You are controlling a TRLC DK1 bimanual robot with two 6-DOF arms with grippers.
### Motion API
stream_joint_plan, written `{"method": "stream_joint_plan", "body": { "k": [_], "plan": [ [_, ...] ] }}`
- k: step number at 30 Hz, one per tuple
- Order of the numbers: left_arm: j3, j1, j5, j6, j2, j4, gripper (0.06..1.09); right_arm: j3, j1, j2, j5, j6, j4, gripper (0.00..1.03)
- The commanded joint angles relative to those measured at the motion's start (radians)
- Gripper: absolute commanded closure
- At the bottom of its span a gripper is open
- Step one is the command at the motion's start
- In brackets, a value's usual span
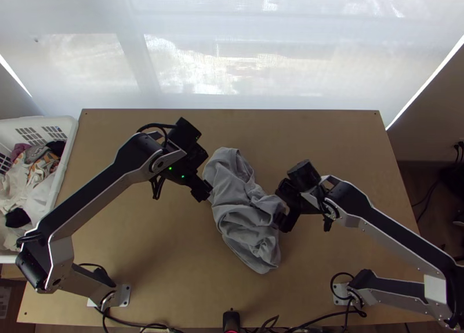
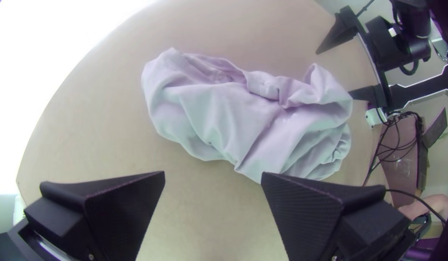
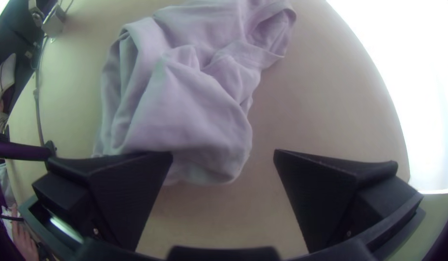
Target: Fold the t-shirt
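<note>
In the top view, a grey cloth t-shirt (image 1: 246, 217) lies bunched and wrinkly on the middle of the light wooden counter (image 1: 168, 263). The black left tool (image 1: 203, 191) is by its left side, the black right tool (image 1: 283, 220) by its right. A white plastic basket (image 1: 65, 153) with clothes (image 1: 36, 185) sits at the left. In the left wrist view, the left tool's wide, flat fingers (image 2: 122, 208) are far apart. In the right wrist view, the right tool's fingers (image 3: 129, 193) are far apart too, one by the shirt's edge.

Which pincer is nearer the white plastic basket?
Left. The left pincer is between the basket and the bunched grey t-shirt; the right pincer is beyond the shirt.
</note>
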State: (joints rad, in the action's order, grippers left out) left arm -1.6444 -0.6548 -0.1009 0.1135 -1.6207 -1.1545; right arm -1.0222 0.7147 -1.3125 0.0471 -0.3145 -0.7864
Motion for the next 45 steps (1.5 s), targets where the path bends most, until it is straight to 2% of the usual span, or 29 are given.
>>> {"method": "stream_joint_plan", "body": {
  "k": [1,12,14,16,18,21,25,35,40,45],
  "plan": [
    [0.032,0.014,0.010,0.003,0.028,-0.004,0.12,-0.047,0.075,-0.113,0.011,0.002,0.041,0.05],
    [0.156,0.029,0.033,0.014,0.131,-0.005,0.12,-0.105,0.129,-0.304,0.040,0.006,0.105,0.07],
    [0.158,0.029,0.035,0.014,0.140,-0.007,0.12,-0.104,0.124,-0.323,0.080,-0.008,0.104,0.22],
    [0.158,0.029,0.038,0.017,0.143,-0.007,0.11,-0.096,0.108,-0.318,0.145,-0.047,0.102,0.55],
    [0.156,0.032,0.038,0.020,0.143,-0.005,0.12,-0.085,0.086,-0.304,0.165,-0.071,0.095,0.84],
    [0.156,0.032,0.040,0.022,0.139,0.001,0.12,-0.068,0.048,-0.258,0.169,-0.095,0.090,0.99],
    [0.130,0.032,0.038,0.022,0.110,0.021,0.12,-0.079,-0.021,-0.163,0.166,-0.126,0.055,1.00],
    [-0.025,0.012,0.036,-0.005,-0.056,0.052,0.12,-0.173,-0.213,0.018,0.142,-0.150,-0.145,1.00],
    [-0.037,-0.077,0.021,-0.008,-0.091,0.044,0.12,-0.148,-0.317,0.087,0.112,-0.170,-0.151,1.00],
    [-0.031,-0.190,-0.002,0.006,-0.116,0.019,0.12,-0.162,-0.416,0.099,0.042,-0.204,-0.120,1.00]
  ]
}}
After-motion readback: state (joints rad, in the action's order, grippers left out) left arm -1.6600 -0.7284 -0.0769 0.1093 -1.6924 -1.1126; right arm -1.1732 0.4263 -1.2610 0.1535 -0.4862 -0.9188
